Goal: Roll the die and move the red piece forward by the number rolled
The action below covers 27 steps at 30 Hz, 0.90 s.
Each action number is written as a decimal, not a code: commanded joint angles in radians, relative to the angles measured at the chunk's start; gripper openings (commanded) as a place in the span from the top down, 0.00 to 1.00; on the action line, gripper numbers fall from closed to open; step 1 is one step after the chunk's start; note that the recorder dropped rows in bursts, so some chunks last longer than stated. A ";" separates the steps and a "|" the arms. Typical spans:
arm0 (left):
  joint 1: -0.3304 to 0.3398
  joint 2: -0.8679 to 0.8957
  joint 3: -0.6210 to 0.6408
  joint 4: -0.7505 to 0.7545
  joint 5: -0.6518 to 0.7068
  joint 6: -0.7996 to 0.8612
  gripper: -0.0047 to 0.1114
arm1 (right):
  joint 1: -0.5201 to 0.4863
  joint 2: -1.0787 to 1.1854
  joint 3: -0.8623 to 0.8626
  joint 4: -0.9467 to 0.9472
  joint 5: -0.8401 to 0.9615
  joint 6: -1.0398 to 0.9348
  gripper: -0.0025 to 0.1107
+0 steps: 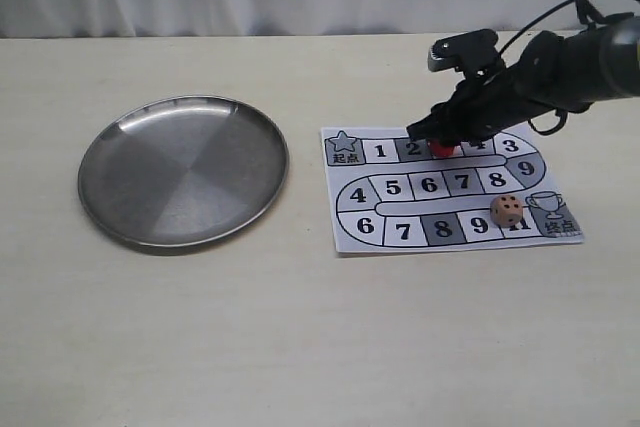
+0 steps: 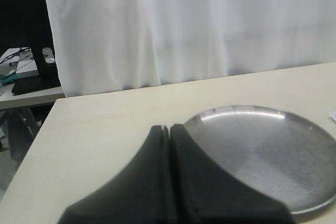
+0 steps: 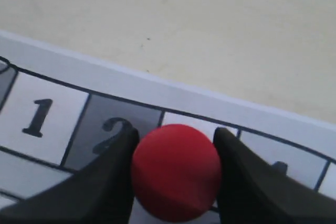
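Observation:
The red piece (image 1: 442, 149) (image 3: 175, 171) stands on the paper game board (image 1: 348, 229), on the top row between squares 2 and 4. My right gripper (image 1: 441, 142) (image 3: 175, 174) is shut on it, a black finger pressed against each side. The tan die (image 1: 506, 211) rests on the board's lower right, near square 11, apart from the gripper. My left gripper (image 2: 169, 129) is shut with nothing in it, hovering beside the steel plate (image 2: 310, 135); it does not show in the exterior view.
A round steel plate (image 1: 110, 152) lies on the left of the beige table. The board shows a start square (image 1: 343, 148) at upper left and a trophy square (image 1: 555, 215) at lower right. A white curtain hangs behind the table.

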 commanded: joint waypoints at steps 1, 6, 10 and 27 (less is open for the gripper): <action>0.003 -0.003 0.002 0.000 -0.009 -0.001 0.96 | -0.017 0.038 0.005 -0.006 -0.001 0.012 0.94; 0.003 -0.003 0.002 0.000 -0.009 -0.001 0.96 | -0.017 0.052 0.005 -0.006 0.002 0.012 0.94; 0.003 -0.003 0.002 0.000 -0.009 -0.001 0.96 | -0.017 0.028 0.005 -0.006 0.001 0.012 0.94; 0.003 -0.003 0.002 0.000 -0.009 -0.001 0.96 | -0.093 -0.104 0.005 0.001 -0.029 0.021 0.94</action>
